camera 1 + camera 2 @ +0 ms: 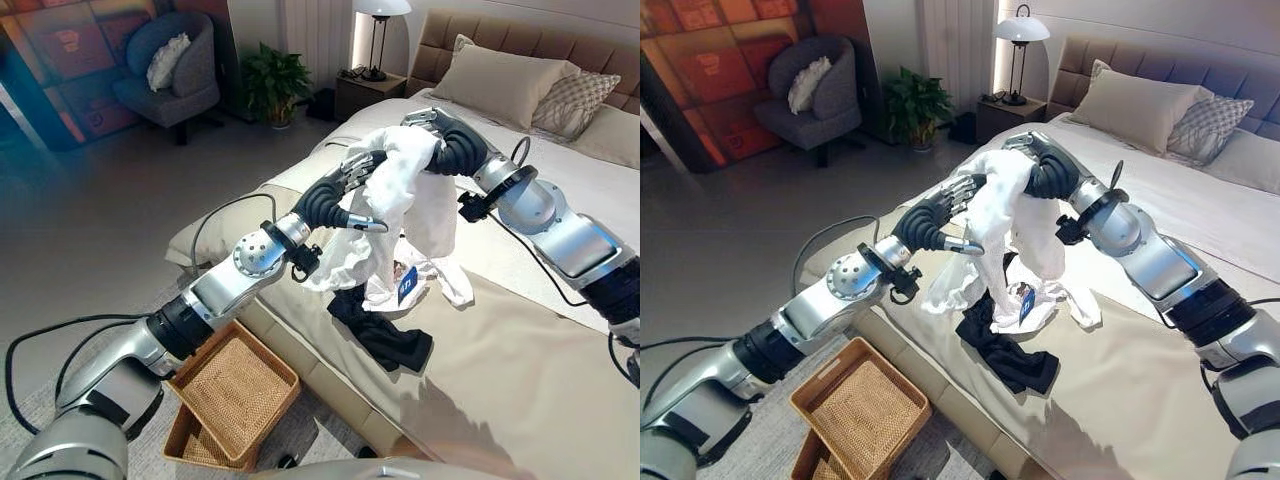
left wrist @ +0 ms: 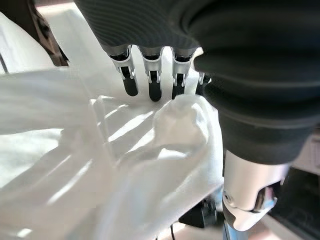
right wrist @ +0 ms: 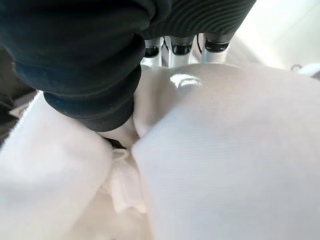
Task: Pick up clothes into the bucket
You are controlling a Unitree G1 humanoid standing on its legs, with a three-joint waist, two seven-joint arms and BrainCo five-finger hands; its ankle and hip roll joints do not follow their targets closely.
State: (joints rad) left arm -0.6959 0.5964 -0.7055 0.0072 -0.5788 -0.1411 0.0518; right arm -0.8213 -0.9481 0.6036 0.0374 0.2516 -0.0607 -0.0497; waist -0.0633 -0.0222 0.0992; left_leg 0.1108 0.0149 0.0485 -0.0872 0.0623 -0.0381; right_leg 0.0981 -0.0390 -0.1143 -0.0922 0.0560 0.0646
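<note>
The wicker basket [image 1: 235, 390] at 7 o'clock holds no clothes; both hands are raised over the bed [image 1: 520, 380]. The right hand [image 1: 440, 135] curls into the white garment [image 1: 405, 190], the left hand is open beside it; a black garment [image 1: 385, 335] lies below.

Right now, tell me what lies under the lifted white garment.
Under the white garment a black garment lies on the bed; its upper edge is covered by hanging white cloth.

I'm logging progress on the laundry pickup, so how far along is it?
Nothing looks done yet: the wicker basket on the floor by the bed holds no clothes. In hand: the right hand alone grips the white garment, lifted above the bed. Left: drop it into the basket, then fetch the dark garment on the bed.
</note>
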